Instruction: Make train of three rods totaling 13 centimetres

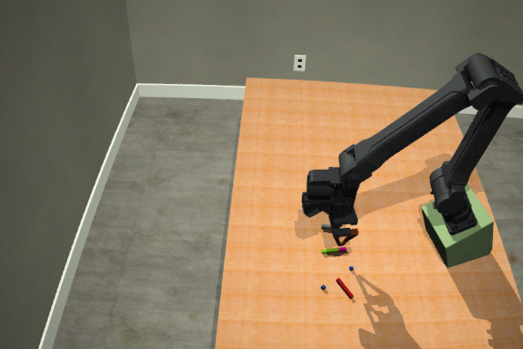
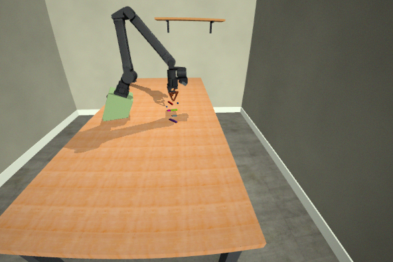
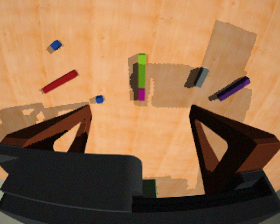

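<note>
A lime rod [image 3: 141, 71] and a magenta rod [image 3: 141, 94] lie flat, end to end in one line; they also show in the top view as lime [image 1: 329, 250] and magenta [image 1: 341, 249]. My gripper [image 3: 140, 110] [image 1: 342, 236] is open and empty, raised above them. A grey rod [image 3: 197, 78] and a purple rod [image 3: 233, 88] lie to the right in the wrist view. A red rod [image 3: 59, 82] and two blue rods [image 3: 55, 46] [image 3: 99, 99] lie to the left.
The arm's green base block [image 1: 459, 226] stands at the table's right side. The table edge runs left of the rods in the top view. A wall shelf [image 2: 190, 20] hangs behind the table.
</note>
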Available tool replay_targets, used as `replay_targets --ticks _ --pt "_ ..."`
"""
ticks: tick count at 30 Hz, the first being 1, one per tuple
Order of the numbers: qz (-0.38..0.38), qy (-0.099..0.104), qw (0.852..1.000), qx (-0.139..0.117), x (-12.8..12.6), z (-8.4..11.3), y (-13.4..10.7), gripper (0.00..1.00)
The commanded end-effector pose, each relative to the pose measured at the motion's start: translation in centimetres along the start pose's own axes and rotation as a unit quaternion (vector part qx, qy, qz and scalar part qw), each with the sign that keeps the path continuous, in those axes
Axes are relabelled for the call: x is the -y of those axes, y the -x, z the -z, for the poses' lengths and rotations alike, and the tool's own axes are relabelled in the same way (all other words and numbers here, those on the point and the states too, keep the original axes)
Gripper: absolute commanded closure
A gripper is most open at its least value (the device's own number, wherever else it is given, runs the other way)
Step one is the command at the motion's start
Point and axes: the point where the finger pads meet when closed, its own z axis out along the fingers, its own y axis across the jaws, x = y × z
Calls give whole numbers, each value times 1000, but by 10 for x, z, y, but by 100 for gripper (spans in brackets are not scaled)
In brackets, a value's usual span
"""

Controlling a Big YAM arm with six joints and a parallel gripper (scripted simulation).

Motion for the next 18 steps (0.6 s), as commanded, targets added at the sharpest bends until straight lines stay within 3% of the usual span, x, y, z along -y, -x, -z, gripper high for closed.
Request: replay_targets --ticks 1,8,11,13,14,16,17,18 --pt "-1 -2 1000 10 5 2 11 0" --pt "-16 -3 1000 17 9 5 18 0" --pt "-86 -5 996 22 36 2 27 0" --pt "-86 -8 996 21 37 2 27 0" --pt "-127 -6 992 20 51 -1 26 0" --pt "-128 -6 992 15 51 -1 24 0" --pt "-174 -6 985 19 69 -4 25 0" --pt "-174 -6 985 19 69 -4 25 0"
